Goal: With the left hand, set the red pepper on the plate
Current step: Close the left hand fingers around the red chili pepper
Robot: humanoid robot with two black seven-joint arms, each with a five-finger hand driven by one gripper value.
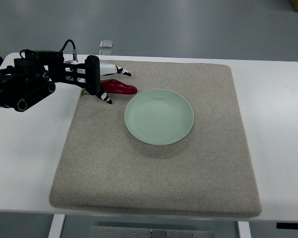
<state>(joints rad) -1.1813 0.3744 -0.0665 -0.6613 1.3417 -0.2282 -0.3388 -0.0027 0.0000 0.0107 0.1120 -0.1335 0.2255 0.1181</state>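
Fingers (120, 72) open round the pepper (120, 88), we are yet to take hold.
We are reaching round it with the left hand (103, 82) on the mat (158, 168), just beside the plate (159, 116), to carry it across.

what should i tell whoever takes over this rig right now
Left hand: fingers around the glossy red pepper at the mat's upper left; it is still on the mat.
Right hand: out of view.
Round pale green plate: empty, mid-mat on the beige felt mat, just right of the pepper.
Done: reach.
Left: grasp the pepper, carry it right, set it on the plate, release.
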